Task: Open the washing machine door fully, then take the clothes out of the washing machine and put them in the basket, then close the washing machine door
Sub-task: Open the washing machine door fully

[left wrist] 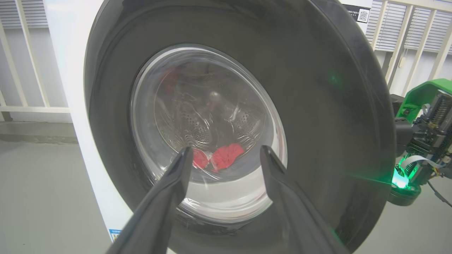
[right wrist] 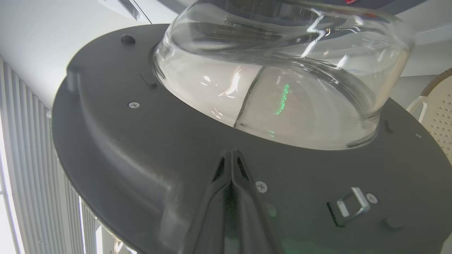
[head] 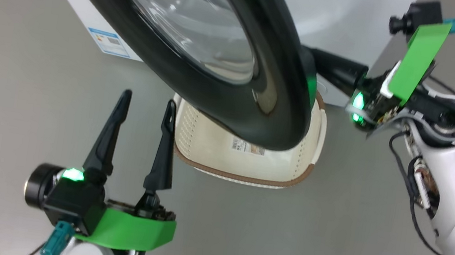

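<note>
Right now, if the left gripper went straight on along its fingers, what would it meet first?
Most likely the washing machine door: the open left gripper points at its glass window, red clothes lying behind it. The gap is hard to judge.

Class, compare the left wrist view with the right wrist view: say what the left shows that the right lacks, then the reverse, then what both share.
Left wrist view: the outer face of the washing machine door, red clothes in the steel drum behind the glass window, the white washing machine, the open left claw. Right wrist view: the door's inner face with its metal latch hook, a corner of the basket, the shut right claw pointing at that face. Shared: the door and its glass window.
</note>
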Tool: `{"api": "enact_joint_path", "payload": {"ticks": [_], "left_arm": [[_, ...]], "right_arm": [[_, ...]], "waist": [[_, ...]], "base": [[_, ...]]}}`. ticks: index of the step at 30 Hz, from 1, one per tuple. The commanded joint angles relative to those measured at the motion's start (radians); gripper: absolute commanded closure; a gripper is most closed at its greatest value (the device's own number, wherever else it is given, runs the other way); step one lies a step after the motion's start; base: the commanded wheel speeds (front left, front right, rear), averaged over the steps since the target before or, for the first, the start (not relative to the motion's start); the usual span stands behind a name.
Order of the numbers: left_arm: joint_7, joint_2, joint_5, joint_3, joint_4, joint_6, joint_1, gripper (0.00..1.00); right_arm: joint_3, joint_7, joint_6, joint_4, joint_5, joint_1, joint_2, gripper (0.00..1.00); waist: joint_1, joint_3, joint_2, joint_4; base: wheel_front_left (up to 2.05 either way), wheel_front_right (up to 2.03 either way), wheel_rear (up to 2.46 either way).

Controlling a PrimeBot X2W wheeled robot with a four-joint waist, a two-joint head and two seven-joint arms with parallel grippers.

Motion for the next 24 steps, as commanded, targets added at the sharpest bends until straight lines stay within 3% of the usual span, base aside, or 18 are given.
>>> {"api": "enact_joint_path", "payload": {"ticks": [1,24], "left_arm": [[-0.005,0.014,-0.007,0.036,-0.016,0.011,0.021,0.00],[-0.005,0.014,-0.041,0.092,0.080,0.004,0.125,0.00]], "right_arm": [[0.011,0.001,0.004,-0.042,-0.007,0.029,0.021,1.00],[0.098,-0.005,0.004,-0.112,0.016,0.248,0.032,1.00]], "waist": [[0.0000,-0.027,-0.0001,0.025],[0.0000,-0.202,-0.0001,0.186]], "base": [[0.00,0.00,0.00],[0.00,0.00,0.00]]}}
